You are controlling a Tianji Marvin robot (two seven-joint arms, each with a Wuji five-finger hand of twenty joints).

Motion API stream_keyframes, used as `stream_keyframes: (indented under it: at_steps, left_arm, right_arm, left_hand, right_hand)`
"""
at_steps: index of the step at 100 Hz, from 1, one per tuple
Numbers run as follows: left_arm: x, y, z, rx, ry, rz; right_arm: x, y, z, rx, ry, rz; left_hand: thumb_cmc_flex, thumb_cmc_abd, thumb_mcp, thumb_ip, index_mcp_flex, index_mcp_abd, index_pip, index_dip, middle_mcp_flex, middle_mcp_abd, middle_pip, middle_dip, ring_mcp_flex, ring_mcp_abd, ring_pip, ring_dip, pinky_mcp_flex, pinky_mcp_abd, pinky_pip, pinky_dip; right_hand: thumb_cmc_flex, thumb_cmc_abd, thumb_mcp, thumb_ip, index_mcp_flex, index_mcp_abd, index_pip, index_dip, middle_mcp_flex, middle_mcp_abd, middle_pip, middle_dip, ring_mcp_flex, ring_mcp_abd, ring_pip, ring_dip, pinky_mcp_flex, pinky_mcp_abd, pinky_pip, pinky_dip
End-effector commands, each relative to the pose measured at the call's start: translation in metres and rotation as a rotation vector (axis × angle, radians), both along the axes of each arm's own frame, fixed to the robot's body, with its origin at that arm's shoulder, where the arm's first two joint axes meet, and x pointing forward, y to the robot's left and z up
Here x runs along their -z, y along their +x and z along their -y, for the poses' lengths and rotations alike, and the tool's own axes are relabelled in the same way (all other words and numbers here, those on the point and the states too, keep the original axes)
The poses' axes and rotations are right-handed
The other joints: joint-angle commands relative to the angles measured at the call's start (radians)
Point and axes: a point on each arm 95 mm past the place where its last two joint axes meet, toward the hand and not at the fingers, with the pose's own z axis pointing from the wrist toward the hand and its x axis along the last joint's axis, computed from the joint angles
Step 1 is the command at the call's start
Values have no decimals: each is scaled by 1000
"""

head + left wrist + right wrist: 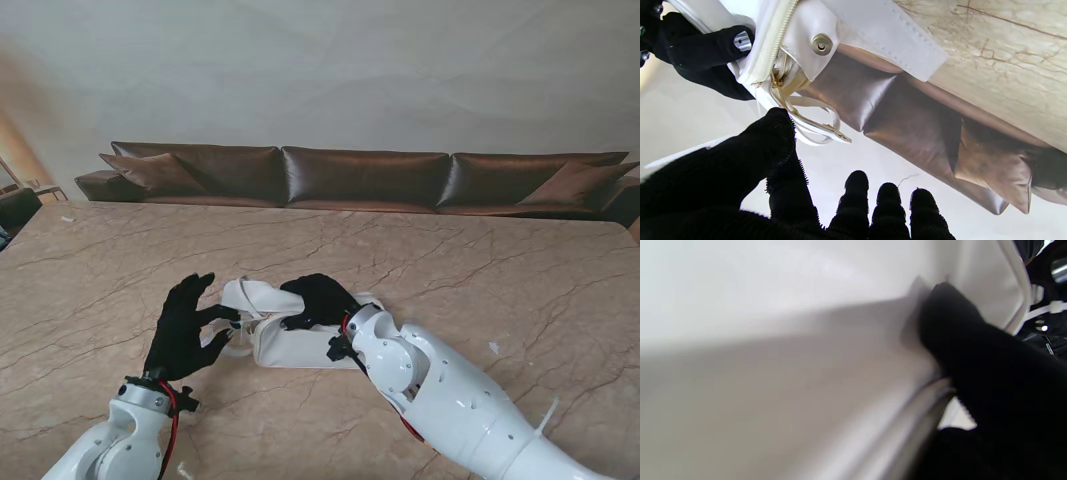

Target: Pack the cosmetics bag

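On the marble table [480, 260], near its front edge, the white bag [290, 345] lies gripped along its top by the right hand [318, 298], while the left hand [185, 328] pinches its zipper strap [813, 131] at the left end.

No readable text, brand, no. or sign anywhere – white bag [300, 345] is plain, its metal snap [821, 44] blank as far as I can tell. Right wrist view too blurred for any lettering – marble table [480, 270] unmarked.
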Motion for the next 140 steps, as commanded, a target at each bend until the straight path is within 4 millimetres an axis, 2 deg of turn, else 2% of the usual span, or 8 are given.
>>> stream_keyframes:
  at_steps: [1, 16, 26, 49, 82, 108, 134, 140]
  left_arm:
    - [6, -1, -10, -36, -4, -32]
    - [10, -2, -6, -47, -59, -55]
    - [15, -3, -4, -55, -78, -72]
    - [21, 0, -5, -55, -44, -98]
    - [18, 6, -20, -73, -32, -93]
    - [15, 2, -24, -56, -29, -73]
    - [22, 1, -16, -14, -43, -97]
    - [24, 1, -15, -14, -40, -101]
  right_arm:
    - [23, 2, 27, 67, -40, -44]
    - [24, 1, 27, 110, -4, -50]
    - [24, 2, 28, 141, 26, -58]
    - [25, 3, 31, 163, 188, -160]
    - [25, 5, 52, 186, 358, -287]
    - [26, 7, 60, 235, 409, -301]
    - [27, 6, 59, 262, 471, -301]
    - [26, 6, 60, 280, 501, -305]
  left_hand:
    - [-20, 30, -20, 16, 63, 53, 384, 148, -38, -1, -26, -24, -21, -27, -17, -27, 4, -21, -30, -29]
    - [-49, 75, -45, 11, 53, 93, 422, 171, -31, -39, -13, -17, -21, -36, -7, -28, 4, -8, -38, -51]
    - [-115, 183, -176, 76, 67, 112, 502, 179, -22, -41, 12, -3, -23, -29, -1, -22, 5, 1, -38, -79]
    - [-97, 188, -179, 80, 90, 140, 560, 180, 5, -84, 53, 25, -25, -33, 17, 37, 3, -9, -25, -71]
    - [-101, 204, -190, 83, 90, 148, 583, 192, 15, -94, 63, 42, -25, -38, 21, 64, 3, -15, -19, -63]
    - [-139, 239, -176, 114, 147, 166, 626, 217, 70, -105, 81, 80, -29, -34, 47, 167, 0, -9, -6, -38]
    - [-163, 249, -204, 137, 151, 162, 648, 219, 73, -120, 81, 110, -31, -33, 49, 206, -1, -8, -11, -34]
    - [-160, 256, -212, 137, 146, 156, 648, 220, 68, -104, 76, 110, -32, -29, 46, 208, -1, -7, -13, -36]
  right_hand:
    - [379, 309, 239, 157, 201, -333, 245, 89, 88, -25, 129, 41, 111, 40, 168, 42, 17, 15, 69, 19]
    - [379, 306, 241, 157, 200, -333, 244, 89, 90, -21, 130, 43, 113, 43, 173, 45, 20, 16, 73, 22]
    - [381, 308, 241, 158, 200, -328, 245, 88, 90, -18, 133, 45, 113, 45, 178, 48, 19, 16, 76, 24]
    - [398, 285, 291, 174, 251, -321, 260, 89, 122, 1, 154, 50, 140, 55, 197, 54, 44, 33, 86, 27]
    - [405, 259, 327, 165, 278, -308, 265, 94, 137, 26, 175, 57, 148, 73, 221, 60, 45, 56, 89, 37]
    - [405, 257, 327, 159, 281, -302, 266, 97, 136, 31, 179, 60, 143, 81, 226, 63, 39, 62, 89, 47]
    - [407, 253, 328, 156, 281, -301, 265, 99, 136, 36, 180, 61, 142, 85, 230, 65, 38, 63, 87, 52]
    - [406, 254, 329, 155, 281, -300, 265, 99, 136, 36, 181, 62, 142, 85, 231, 65, 38, 65, 87, 53]
